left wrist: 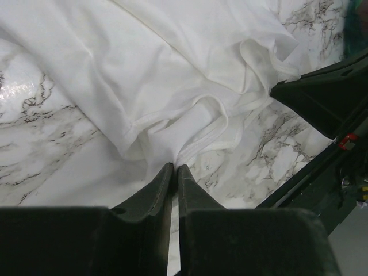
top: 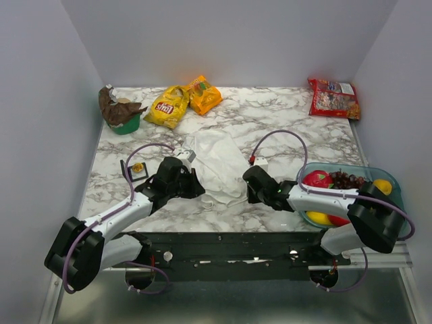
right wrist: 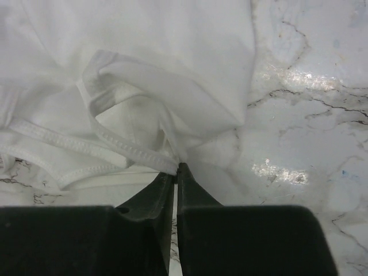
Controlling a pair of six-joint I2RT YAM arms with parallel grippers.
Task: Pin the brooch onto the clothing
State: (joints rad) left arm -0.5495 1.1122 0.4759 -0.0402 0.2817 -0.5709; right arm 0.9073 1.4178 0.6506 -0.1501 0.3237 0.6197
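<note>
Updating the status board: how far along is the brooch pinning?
Done: nothing pinned yet. In hand: left gripper and right gripper each pinch the shirt at its near hem. To do: the brooch lies at the left of the table, apart from the shirt, ungripped; fetch and pin it.

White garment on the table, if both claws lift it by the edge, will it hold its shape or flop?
Likely floppy: the white garment lies in soft folds and creases. Probably light, since thin hems bunch at the left claw and right claw. It would likely sag between them.
</note>
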